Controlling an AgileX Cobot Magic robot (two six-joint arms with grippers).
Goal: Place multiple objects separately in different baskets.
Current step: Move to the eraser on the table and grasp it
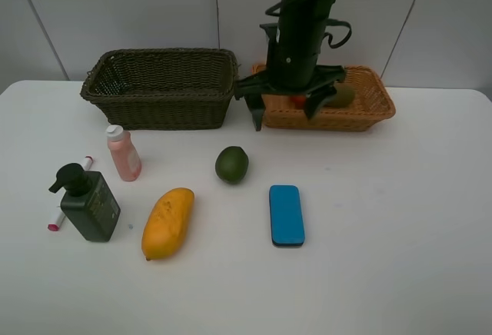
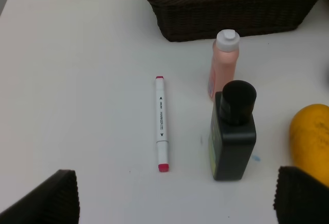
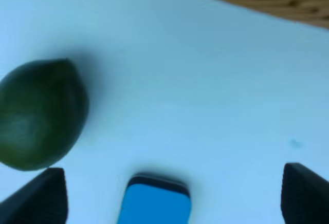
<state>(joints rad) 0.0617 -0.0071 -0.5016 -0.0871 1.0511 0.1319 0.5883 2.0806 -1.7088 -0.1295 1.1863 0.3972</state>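
Six things lie loose on the white surface (image 1: 400, 258). Nearest are one yellow mango (image 1: 167, 223), one blue eraser (image 1: 287, 214) to its right, and one dark pump bottle (image 1: 90, 204) standing at the left with one marker (image 1: 56, 220) lying just beside it. Farther back are one pink bottle (image 1: 124, 153), upright, and one lime (image 1: 231, 164). Beyond them stand two baskets side by side: a dark basket (image 1: 161, 104) on the left and a tan basket (image 1: 369, 112) on the right. In the tan one sit what look like two pieces, one greenish-brown and one red, both partly hidden by the arm. The right claw (image 1: 284, 120) hangs before the tan basket, jaws wide apart, gripping nothing. The left claw (image 2: 175, 203), seen only from its wrist, is spread wide too, facing the marker and pump bottle.
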